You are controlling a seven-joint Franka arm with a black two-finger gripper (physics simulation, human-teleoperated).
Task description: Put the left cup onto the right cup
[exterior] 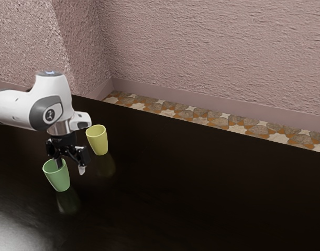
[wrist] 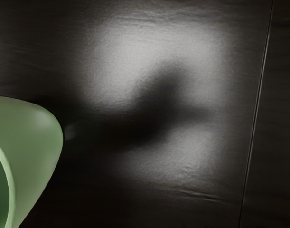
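Since the green cup (exterior: 56, 178) looks light, rigid and slick, the gripper (exterior: 69, 166), spread apart and holding nothing, should pinch its rim wall, near-left of the yellow cup (exterior: 97, 139).

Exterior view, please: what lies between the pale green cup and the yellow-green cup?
In the exterior view, the black two-finger gripper hangs there over dark tabletop.

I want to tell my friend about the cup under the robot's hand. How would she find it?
Start at the white robot arm on the exterior view's left of the dark table. Just below its black gripper stands a green cup. The yellower cup beside it sits farther back, nearer the pink wall; this one is greener and closer to the front.
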